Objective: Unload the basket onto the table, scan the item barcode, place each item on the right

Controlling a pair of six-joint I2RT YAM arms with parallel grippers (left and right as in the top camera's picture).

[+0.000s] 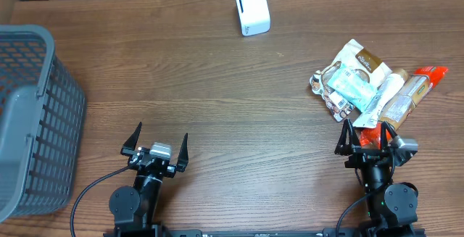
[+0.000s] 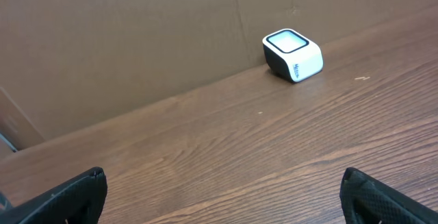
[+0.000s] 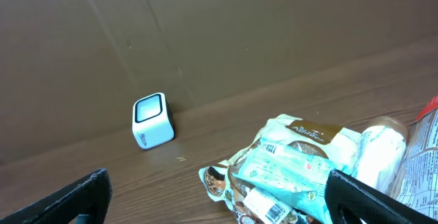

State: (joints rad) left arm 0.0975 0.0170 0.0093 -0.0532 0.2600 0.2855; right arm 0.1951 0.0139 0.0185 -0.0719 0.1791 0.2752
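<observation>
**Soft packets, open hands – nothing picked up**

The goods to be scanned lie in a pile of packets (image 1: 370,85) at the right side of the desk (image 1: 217,114), just ahead of the right hand (image 1: 368,132). The scanner (image 1: 252,10) stands well apart from them, at the far edge near the middle. A grey basket (image 1: 29,121) sits at the far left.

Both hands are spread wide and hold nothing. The left hand (image 1: 162,132) has only bare desk between its fingers.

The packets overlap and lean on one another. On top is a pale green pouch (image 3: 287,172), with a brown-and-white pouch (image 1: 362,59) under it and a white tube (image 3: 380,148) beside it. An orange packet (image 1: 428,74) lies at the far right edge of the pile.

These look like thin film wrappers – probably light, soft, crinkly and rather slippery. A pinch on a flat face would likely slide or just bunch the film. The safer hold seems to be across a sealed edge or a narrow end, where the material is doubled and stiffer. The white tube looks firmer and may take a grip across its body.

A barcode label (image 3: 263,207) shows at the near edge of the pile. Whichever packet is taken, the fingers should stay off its code. Lifting one may drag its neighbours along.
</observation>
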